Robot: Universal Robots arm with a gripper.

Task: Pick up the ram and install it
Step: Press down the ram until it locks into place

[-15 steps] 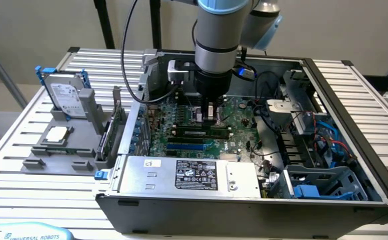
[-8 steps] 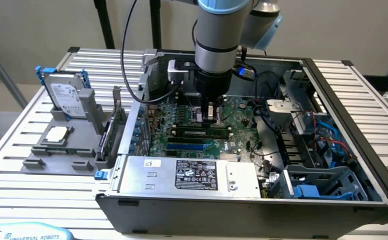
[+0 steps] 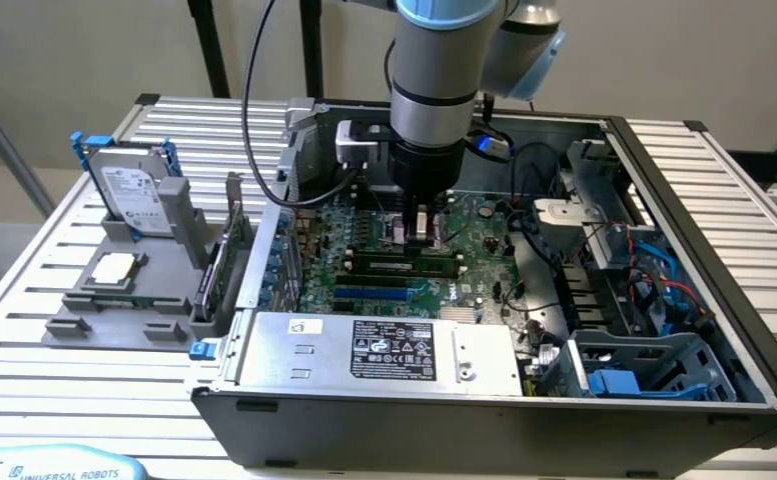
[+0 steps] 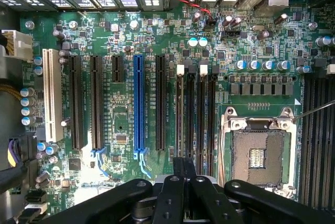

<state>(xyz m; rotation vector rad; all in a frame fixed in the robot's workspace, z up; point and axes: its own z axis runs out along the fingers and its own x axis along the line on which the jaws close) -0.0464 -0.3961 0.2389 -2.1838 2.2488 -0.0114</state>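
Ram (image 3: 399, 264), a thin green stick, sits flat in its black slot beneath the closed, empty tool (image 3: 422, 238).

Slatted table (image 3: 41, 300), computer case (image 3: 495, 420), grey holder (image 3: 121, 310)

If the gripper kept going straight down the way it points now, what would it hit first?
Most likely the ram lying in its slot on the motherboard, directly below the shut gripper; how much gap remains is unclear.
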